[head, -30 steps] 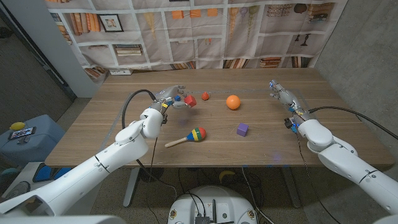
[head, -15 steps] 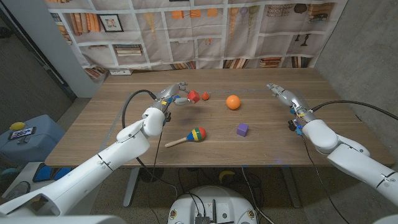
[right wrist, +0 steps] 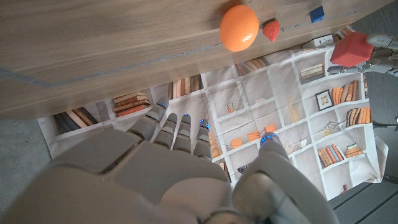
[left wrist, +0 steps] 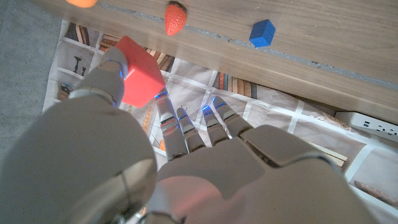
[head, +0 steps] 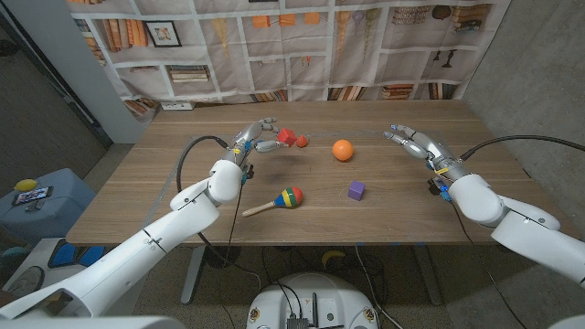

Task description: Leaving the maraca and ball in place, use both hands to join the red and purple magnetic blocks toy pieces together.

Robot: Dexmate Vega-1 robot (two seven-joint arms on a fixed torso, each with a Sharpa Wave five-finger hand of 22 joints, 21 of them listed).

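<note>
My left hand [head: 259, 138] holds the red block [head: 284, 136] above the far part of the table, just left of centre, pinched at its fingertips. In the left wrist view the red block [left wrist: 138, 79] sits against the thumb of my left hand [left wrist: 186, 162]. The purple block [head: 356, 190] lies alone on the wood, right of centre. My right hand [head: 412, 142] hovers at the far right with its fingers spread and nothing in it, well apart from the purple block. The right wrist view shows my right hand [right wrist: 180, 168] and, far off, the red block [right wrist: 352, 48].
A maraca [head: 279, 201] lies near the table's middle front. An orange ball [head: 343, 150] and a small strawberry [head: 302, 141] sit further back. A blue block [left wrist: 262, 32] lies near the strawberry [left wrist: 175, 17]. A white power strip [head: 178, 105] lies at the table's far left corner.
My left hand has raised the red block and carried it a little to the right. My right hand has moved slightly inward.
</note>
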